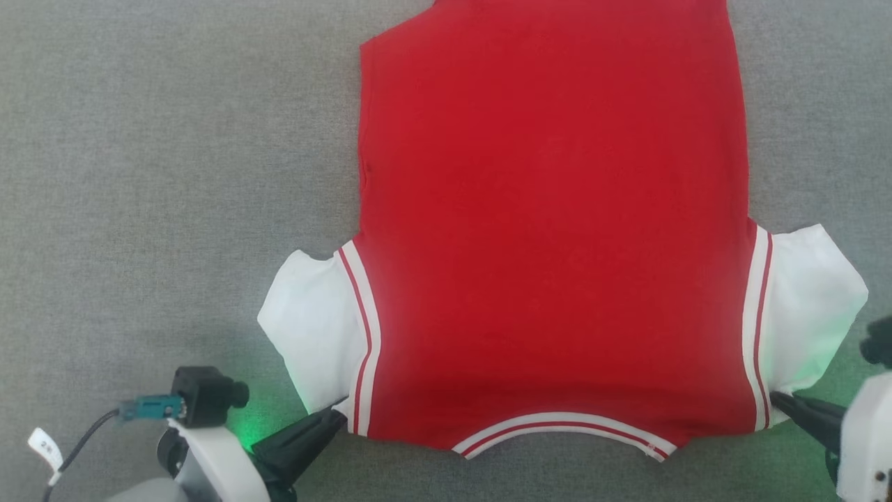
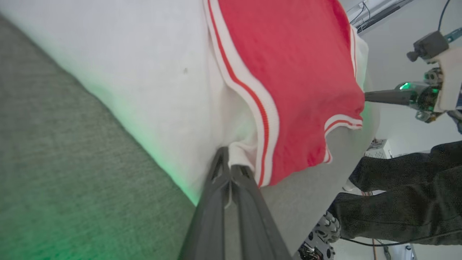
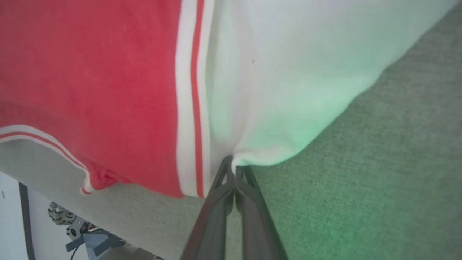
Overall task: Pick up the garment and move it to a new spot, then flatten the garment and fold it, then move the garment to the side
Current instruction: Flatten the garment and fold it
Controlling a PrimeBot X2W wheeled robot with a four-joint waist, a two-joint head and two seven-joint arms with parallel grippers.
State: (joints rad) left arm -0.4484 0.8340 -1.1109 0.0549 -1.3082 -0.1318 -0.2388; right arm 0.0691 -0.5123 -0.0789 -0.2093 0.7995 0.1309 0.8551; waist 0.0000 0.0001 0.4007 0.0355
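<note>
The garment (image 1: 550,244) lies flat on the grey table (image 1: 139,174), plain red side up, with white sleeves spread left and right and its striped collar nearest me. My left gripper (image 1: 340,416) is shut on the near corner of the left sleeve, beside the striped shoulder trim. In the left wrist view the garment (image 2: 299,72) puckers where the left gripper (image 2: 228,163) pinches white cloth. My right gripper (image 1: 775,397) is shut on the right sleeve's near corner. The right wrist view shows the garment (image 3: 90,72) gathered at the right gripper (image 3: 233,164). No letters or numbers are visible on the garment.
Bare grey cloth surrounds the garment on the left and right. The table's near edge (image 2: 325,173) runs in front of the collar. A person's dark-trousered legs (image 2: 397,191) stand past that edge, near a wheeled base (image 2: 325,231). My right gripper (image 2: 366,96) also reaches into the left wrist view.
</note>
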